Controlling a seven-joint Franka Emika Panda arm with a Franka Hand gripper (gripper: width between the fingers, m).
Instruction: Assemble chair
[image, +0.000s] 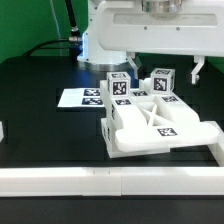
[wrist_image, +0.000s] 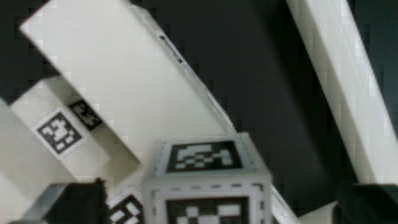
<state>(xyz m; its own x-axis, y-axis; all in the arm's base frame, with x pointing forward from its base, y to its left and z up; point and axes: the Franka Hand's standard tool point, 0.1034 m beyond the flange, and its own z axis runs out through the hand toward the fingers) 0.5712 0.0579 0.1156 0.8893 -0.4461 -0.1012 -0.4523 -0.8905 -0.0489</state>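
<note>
The chair parts (image: 150, 122) lie bunched in the middle of the black table: glossy white slabs and bars with black-and-white tags. Two tagged blocks (image: 162, 81) stand upright at the back of the bunch. My gripper (wrist_image: 214, 207) is open; its fingers show at the upper right of the exterior view, a little above the parts. In the wrist view a tagged block (wrist_image: 205, 185) sits in line between my dark fingertips (wrist_image: 68, 203), which stand apart from it on both sides. A long white slab (wrist_image: 125, 90) and another tagged part (wrist_image: 63, 130) lie beyond it.
The marker board (image: 84, 97) lies flat towards the exterior view's left of the parts. A long white rail (image: 100, 181) runs along the table's front edge. The robot's white base (image: 120, 40) stands behind the parts, with a green backdrop (image: 197, 70) at the back.
</note>
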